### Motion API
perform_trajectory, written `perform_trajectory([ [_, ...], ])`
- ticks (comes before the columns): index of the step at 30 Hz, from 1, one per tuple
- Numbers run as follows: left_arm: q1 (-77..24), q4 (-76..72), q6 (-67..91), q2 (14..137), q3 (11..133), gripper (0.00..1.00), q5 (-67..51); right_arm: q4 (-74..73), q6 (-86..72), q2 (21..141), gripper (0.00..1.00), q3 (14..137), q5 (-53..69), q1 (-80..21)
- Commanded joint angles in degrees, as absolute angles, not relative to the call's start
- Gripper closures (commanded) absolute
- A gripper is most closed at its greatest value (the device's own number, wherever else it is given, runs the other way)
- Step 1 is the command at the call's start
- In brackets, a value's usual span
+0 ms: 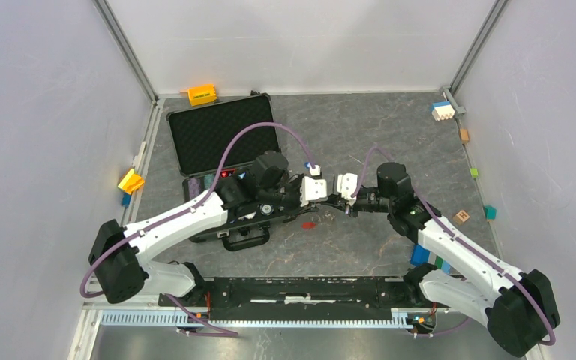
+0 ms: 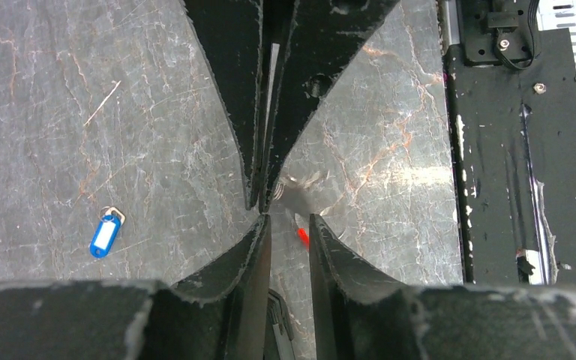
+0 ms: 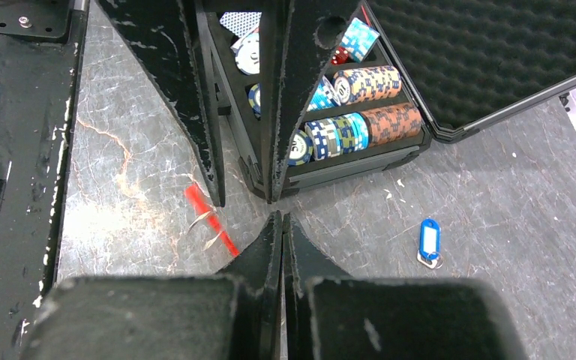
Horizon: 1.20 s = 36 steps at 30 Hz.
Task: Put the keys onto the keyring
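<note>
A dark grey desk (image 1: 375, 120) with a marbled pattern, veined in white and rust. On it lies a bright blue key tag with a white panel in the middle. The keyring (image 3: 210, 217) has a bright red strip and a silvery loop.

A black case (image 3: 412, 154) has a black dimpled foam lid. Its poker chips (image 3: 345, 131) are edged in checks of blue and white, orange and brown, and tan and navy.

The left end effector (image 2: 289, 219) and right end effector (image 3: 281, 216) are black, their edges scuffed pale.

Both arms (image 1: 172, 221) are white and black with purple cables (image 1: 229, 150).

An orange block (image 1: 202, 94) and a yellow block (image 1: 130, 181) lie at the desk's edges.
</note>
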State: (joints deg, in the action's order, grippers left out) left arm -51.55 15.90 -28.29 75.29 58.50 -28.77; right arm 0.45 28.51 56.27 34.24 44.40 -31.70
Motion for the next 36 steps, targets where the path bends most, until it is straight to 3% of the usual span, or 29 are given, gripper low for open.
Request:
perform_trajectory([
  [1,-51.42,13.27,-31.51,73.47,57.19,0.68,-29.45,2.57,28.44,55.66,1.0,34.17,43.39,-31.56],
  [9,-51.42,13.62,-35.6,71.41,51.45,0.66,-27.82,-8.14,36.29,56.59,0.99,35.85,38.77,-31.42],
  [12,-51.42,13.33,-39.19,70.61,48.25,0.6,-28.78,-14.22,41.38,55.36,0.85,35.61,37.91,-30.41],
  [17,-51.37,13.88,-42.2,70.93,44.85,0.53,-27.86,-29.19,54.12,54.63,0.51,35.69,36.85,-29.24],
  [22,-50.9,12.35,-44.99,68.77,40.42,0.45,-25.3,-44.19,64.96,57.96,0.38,35.8,37.44,-29.26],
  [36,-48.7,13.65,-47.09,70.21,39.23,0.43,-20.65,-42.45,65.25,58.1,0.48,30.19,35.92,-36.96],
])
